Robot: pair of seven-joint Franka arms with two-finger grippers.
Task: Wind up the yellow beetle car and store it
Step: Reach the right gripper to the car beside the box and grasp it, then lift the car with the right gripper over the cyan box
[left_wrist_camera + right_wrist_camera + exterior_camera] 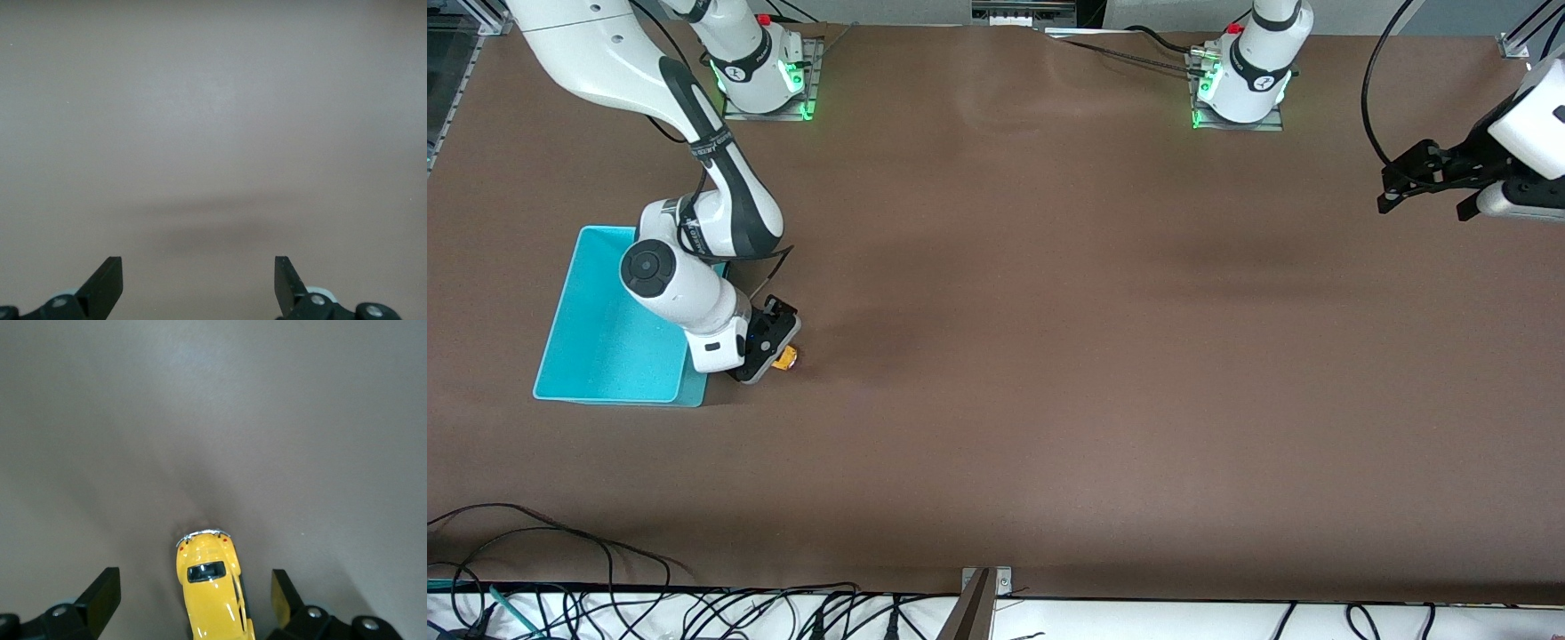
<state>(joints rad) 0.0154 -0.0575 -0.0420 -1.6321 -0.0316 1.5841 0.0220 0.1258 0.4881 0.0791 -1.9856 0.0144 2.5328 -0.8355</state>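
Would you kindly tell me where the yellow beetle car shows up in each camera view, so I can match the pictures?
Front view: the yellow beetle car peeks out under the right gripper, beside the turquoise bin.
Left wrist view: not in it; only the brown table and the open left gripper.
Right wrist view: the car sits between the right gripper's open fingers.
Shared landmark: the brown table.

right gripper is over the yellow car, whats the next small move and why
Probably lower the right gripper a little and close on the yellow beetle car. Its fingers are open with the car sitting between them on the table, beside the turquoise bin, and not gripped yet. The left gripper waits open at its end.
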